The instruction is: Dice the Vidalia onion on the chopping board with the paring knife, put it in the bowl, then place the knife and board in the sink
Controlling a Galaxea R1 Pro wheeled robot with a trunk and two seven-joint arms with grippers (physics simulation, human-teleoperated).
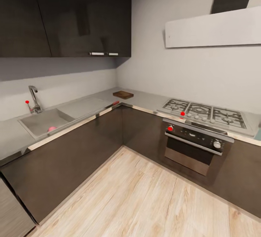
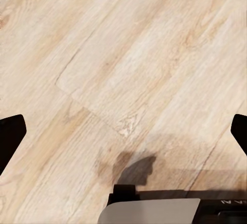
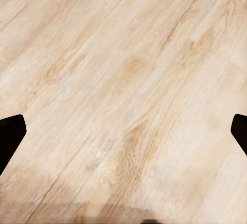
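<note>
Kitchen (image 1: 72, 16): an L-shaped corner fills the head view, glossy black upper cabinets at the upper left, dark lower cabinets beneath.
Floor (image 1: 145, 197): light wood planks across the lower part of the frame.
Countertop (image 1: 145, 99): grey, with a thin light-wood front edge, running from the left edge round the corner to the right.
Stove (image 1: 203, 112): gas hob with oven below, right of centre.
Sink (image 1: 36, 123): steel basin at the left, its drainboard toward the corner, chrome faucet (image 1: 33, 97) behind it.
Chopping board (image 1: 123, 94): brown, flat on the countertop in the corner, frame centre.
Vidalia onion (image 1: 52, 129): small pinkish round shape low inside the sink, near its front wall.
Paring knife (image 1: 115, 103): small red sliver at the countertop's front edge, near the board but apart from it.
Left gripper (image 2: 123, 131): dark fingertips at opposite picture edges, jaws wide apart, holding nothing, above floor.
Right gripper (image 3: 123, 131): likewise spread wide and holding nothing over the floor.
</note>
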